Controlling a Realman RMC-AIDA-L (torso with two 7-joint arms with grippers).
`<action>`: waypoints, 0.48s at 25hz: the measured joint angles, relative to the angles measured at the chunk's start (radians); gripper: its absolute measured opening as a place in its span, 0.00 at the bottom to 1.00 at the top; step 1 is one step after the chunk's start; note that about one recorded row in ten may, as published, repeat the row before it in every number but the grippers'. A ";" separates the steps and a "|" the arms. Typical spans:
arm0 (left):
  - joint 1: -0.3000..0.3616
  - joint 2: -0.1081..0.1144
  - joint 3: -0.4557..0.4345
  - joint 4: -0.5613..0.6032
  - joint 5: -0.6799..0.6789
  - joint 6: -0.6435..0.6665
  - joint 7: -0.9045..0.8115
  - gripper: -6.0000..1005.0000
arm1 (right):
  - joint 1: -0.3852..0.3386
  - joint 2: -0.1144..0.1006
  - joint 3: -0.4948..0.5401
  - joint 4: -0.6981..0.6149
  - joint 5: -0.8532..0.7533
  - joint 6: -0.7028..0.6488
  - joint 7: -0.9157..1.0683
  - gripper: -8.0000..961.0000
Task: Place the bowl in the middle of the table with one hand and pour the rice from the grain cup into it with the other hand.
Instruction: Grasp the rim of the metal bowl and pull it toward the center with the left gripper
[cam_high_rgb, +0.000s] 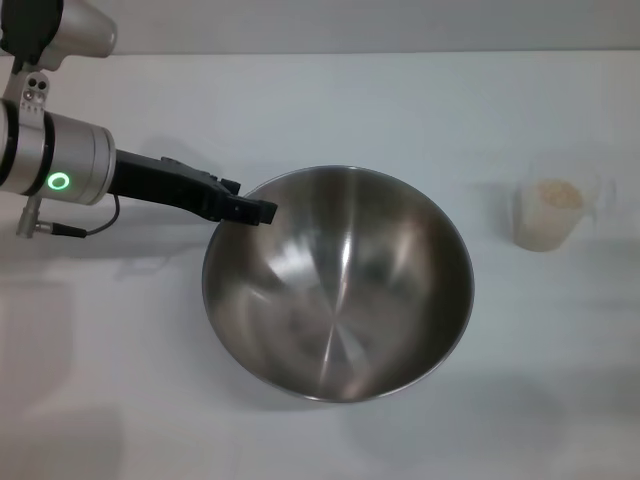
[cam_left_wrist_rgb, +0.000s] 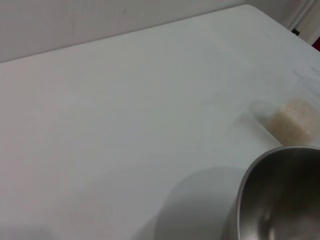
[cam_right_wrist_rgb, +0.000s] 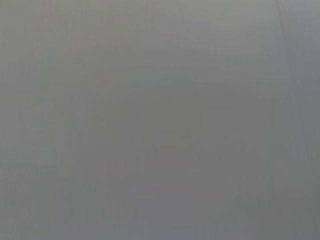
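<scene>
One bowl (cam_high_rgb: 338, 285) fills the near middle of the table (cam_high_rgb: 120, 400) in the head view, round, with no long axis to speak of; its mouth faces up and seems tipped a little toward the camera, shiny grey inside and with nothing in it. At its far-left rim sits the left gripper (cam_high_rgb: 258, 211), reaching in from the robot's left on a silver arm with a green ring light. Its tip meets the rim and looks pressed onto the thin edge, though the fingers overlap the metal and I cannot tell for certain how far apart they stand. Farther off, on the robot's right and well apart from the bowl, stands the cup (cam_high_rgb: 549, 214), upright, mouth up, with rice (cam_high_rgb: 556, 195) showing pale inside.

Only the head view shows the whole bowl and the arm. The left wrist view shows just a curved piece of the bowl's rim (cam_left_wrist_rgb: 280, 195), and beyond it the cup (cam_left_wrist_rgb: 290, 117) from the side, with its rice (cam_left_wrist_rgb: 294, 122) as a cream mass behind the clear wall. The right wrist view shows nothing but a plain grey surface, and the right gripper appears in no picture
</scene>
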 joint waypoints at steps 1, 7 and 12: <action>0.000 0.000 0.003 0.001 0.000 0.000 0.000 0.69 | 0.000 0.000 0.000 0.000 0.000 0.000 0.000 0.86; -0.004 -0.002 0.027 0.016 0.000 0.006 -0.001 0.69 | 0.000 0.001 0.000 0.000 0.000 0.002 0.000 0.86; -0.006 -0.003 0.034 0.018 -0.002 0.005 -0.003 0.69 | 0.000 0.001 0.000 0.000 0.000 0.002 0.000 0.86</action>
